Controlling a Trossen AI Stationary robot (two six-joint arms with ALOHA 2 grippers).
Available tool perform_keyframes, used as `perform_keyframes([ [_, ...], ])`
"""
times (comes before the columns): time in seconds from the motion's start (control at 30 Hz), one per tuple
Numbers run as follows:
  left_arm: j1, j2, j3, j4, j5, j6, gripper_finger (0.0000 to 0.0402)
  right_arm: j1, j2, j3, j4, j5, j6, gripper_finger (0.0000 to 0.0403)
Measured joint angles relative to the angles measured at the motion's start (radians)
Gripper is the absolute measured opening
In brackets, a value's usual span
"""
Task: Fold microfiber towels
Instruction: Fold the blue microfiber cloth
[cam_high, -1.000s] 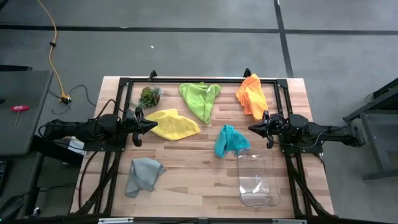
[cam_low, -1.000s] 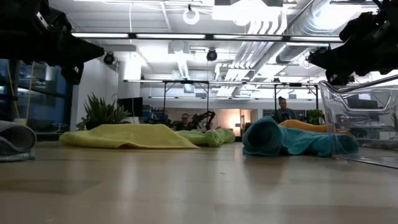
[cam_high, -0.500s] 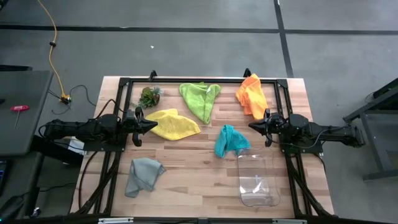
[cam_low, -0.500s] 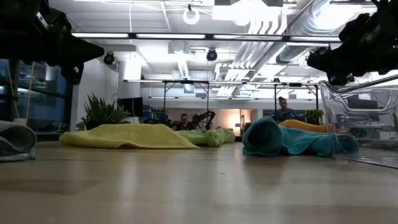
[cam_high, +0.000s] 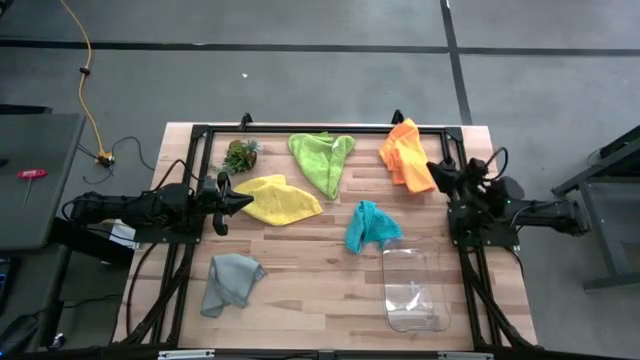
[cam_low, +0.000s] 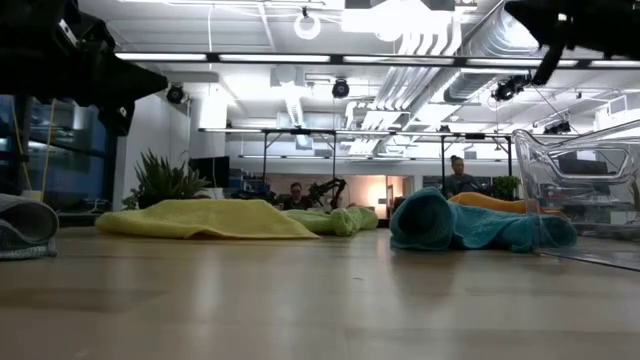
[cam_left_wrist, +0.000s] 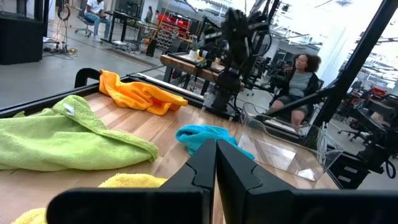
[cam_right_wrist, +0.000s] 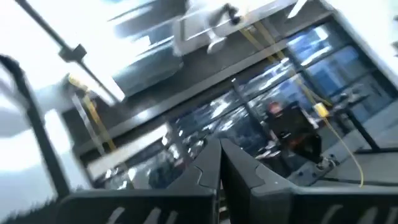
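Five towels lie crumpled on the wooden table: yellow (cam_high: 280, 199), lime green (cam_high: 322, 158), orange (cam_high: 405, 153), teal (cam_high: 368, 225) and grey (cam_high: 230, 282). My left gripper (cam_high: 244, 203) is shut and empty. It hovers above the table at the yellow towel's left edge, pointing toward the table's right; the yellow towel also shows in its wrist view (cam_left_wrist: 124, 183). My right gripper (cam_high: 434, 170) is shut and empty. It is raised beside the orange towel's right edge and tipped upward; its wrist view (cam_right_wrist: 219, 163) sees only the room beyond.
A clear plastic bin (cam_high: 415, 288) lies at the near right, next to the teal towel. A small dark-green plant clump (cam_high: 240, 155) sits at the far left. A black frame (cam_high: 300, 129) runs along the table's edges. People sit in the room beyond (cam_left_wrist: 298, 74).
My right gripper has risen, drawn back toward the table's right and far edges, and tipped upward, ending beside the orange towel. It stays shut. No towel has moved.
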Motion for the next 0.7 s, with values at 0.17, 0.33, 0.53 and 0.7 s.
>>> perform_keyframes([
  [0.17,0.0,0.0,0.0,0.085,-0.031,-0.003,0.0003,0.0,0.172,0.159,-0.188,0.035,-0.059,0.0],
  [0.33,0.002,0.0,0.0,0.308,-0.056,-0.001,0.0003,0.0,0.352,0.303,-0.302,0.04,-0.098,0.0],
  [0.53,0.008,0.04,0.063,0.421,-0.02,-0.055,0.0001,-0.001,0.517,0.413,-0.306,0.04,-0.087,0.0],
  [0.7,0.008,0.223,0.26,0.228,0.056,0.028,0.0,-0.001,0.623,0.474,-0.307,0.04,-0.109,0.0],
])
